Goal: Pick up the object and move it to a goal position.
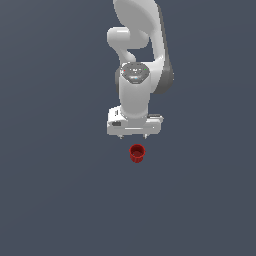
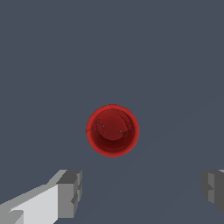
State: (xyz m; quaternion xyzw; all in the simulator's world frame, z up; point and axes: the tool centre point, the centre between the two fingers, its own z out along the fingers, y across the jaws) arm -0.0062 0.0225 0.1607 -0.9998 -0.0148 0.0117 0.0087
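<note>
The object is a small red cup point(image 1: 137, 152) standing upright on the dark grey floor, its hollow top facing up. In the wrist view the cup point(image 2: 113, 130) shows from above as a round red ring with a dark inside. My white gripper point(image 1: 133, 136) hangs above the floor, just behind the cup in the exterior view, and does not touch it. In the wrist view the gripper point(image 2: 142, 192) is open, with its two grey fingertips point(image 2: 70, 192) far apart and nothing between them. The cup lies off the line between them.
The white arm point(image 1: 137, 60) rises behind the gripper in the exterior view. The floor point(image 1: 60, 190) is a plain dark grey surface with no other objects or edges in view.
</note>
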